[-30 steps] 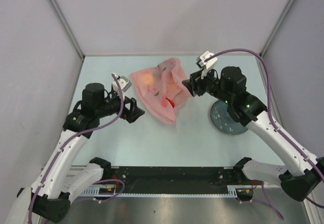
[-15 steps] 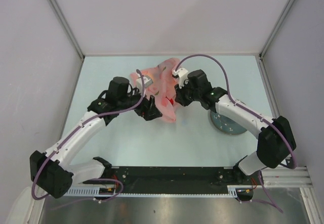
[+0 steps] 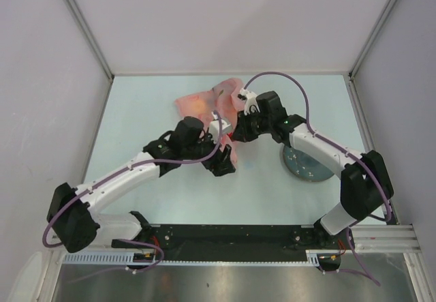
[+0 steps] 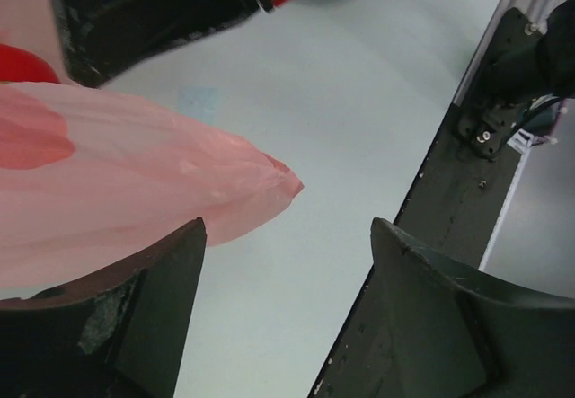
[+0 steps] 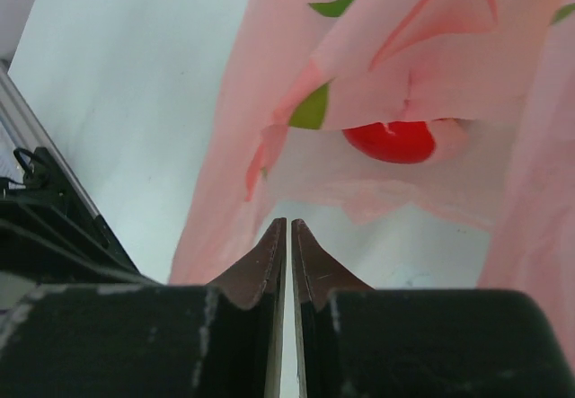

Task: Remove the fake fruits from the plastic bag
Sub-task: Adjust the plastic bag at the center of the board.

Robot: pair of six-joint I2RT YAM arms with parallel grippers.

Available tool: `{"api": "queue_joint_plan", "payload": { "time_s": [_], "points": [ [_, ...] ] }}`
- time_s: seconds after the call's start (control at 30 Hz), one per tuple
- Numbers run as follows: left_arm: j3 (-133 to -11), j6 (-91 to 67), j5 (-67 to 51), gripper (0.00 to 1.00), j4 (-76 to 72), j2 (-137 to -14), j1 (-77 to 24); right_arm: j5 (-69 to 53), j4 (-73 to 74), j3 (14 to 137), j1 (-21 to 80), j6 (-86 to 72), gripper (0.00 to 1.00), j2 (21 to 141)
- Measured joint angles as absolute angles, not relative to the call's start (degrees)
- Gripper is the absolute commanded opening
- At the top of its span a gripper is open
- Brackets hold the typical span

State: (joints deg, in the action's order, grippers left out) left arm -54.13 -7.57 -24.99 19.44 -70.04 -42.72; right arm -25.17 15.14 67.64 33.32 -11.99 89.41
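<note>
Presently, bag-gripping is proceeding: the thin translucent pink plastic bag [image 3: 197, 101] is lying on the desk [image 3: 136, 118], glossy red plastic apple [image 5: 391, 140] inside, right hand [image 5: 289, 227] sitting shut at its film, hold unconfirmed, left hand [image 4: 286, 236] gaping empty around its corner, apparently needing closure next.

Robotics lab test cell, not a home: bare pale table [image 3: 136, 108] boxed in w/ plain grey panels [image 3: 225, 16] & metal posts [image 3: 82, 26]; left arm [image 3: 122, 178] & right arm [image 3: 327, 153] bolted to black rail [image 3: 231, 237], purple cables [image 3: 276, 74] exposed.
</note>
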Motion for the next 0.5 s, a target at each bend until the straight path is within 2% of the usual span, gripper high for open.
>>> {"api": "queue_joint_plan", "payload": {
  "time_s": [0.1,0.2,0.27,0.3,0.33,0.37,0.5],
  "points": [
    [-55.0,-7.6,-20.4,0.66,19.7,-72.8,-46.3,-25.1,14.6,67.6,31.8,-13.6,0.10,90.5],
    [-56.4,-7.6,-14.6,0.65,20.1,-74.7,-49.8,-25.0,14.5,67.6,30.4,-14.5,0.10,90.9],
    [-57.3,-7.6,-11.4,0.49,20.2,-75.8,-51.0,-24.8,14.1,67.6,30.1,-14.8,0.10,90.9],
    [-57.9,-7.6,-9.5,0.37,20.3,-76.6,-51.5,-24.8,13.8,67.6,30.1,-14.9,0.11,90.9],
    [-58.8,-7.2,-7.0,0.11,20.2,-77.8,-52.1,-24.7,13.6,67.6,30.1,-15.0,0.11,90.9],
    [-59.4,-7.2,-5.3,0.02,20.1,-78.8,-52.4,-24.6,13.4,67.6,30.1,-15.0,0.11,90.9],
    [-61.4,-5.4,0.2,0.00,19.9,-83.5,-52.0,-23.5,13.1,67.7,30.1,-14.6,0.11,90.9]
  ]
}}
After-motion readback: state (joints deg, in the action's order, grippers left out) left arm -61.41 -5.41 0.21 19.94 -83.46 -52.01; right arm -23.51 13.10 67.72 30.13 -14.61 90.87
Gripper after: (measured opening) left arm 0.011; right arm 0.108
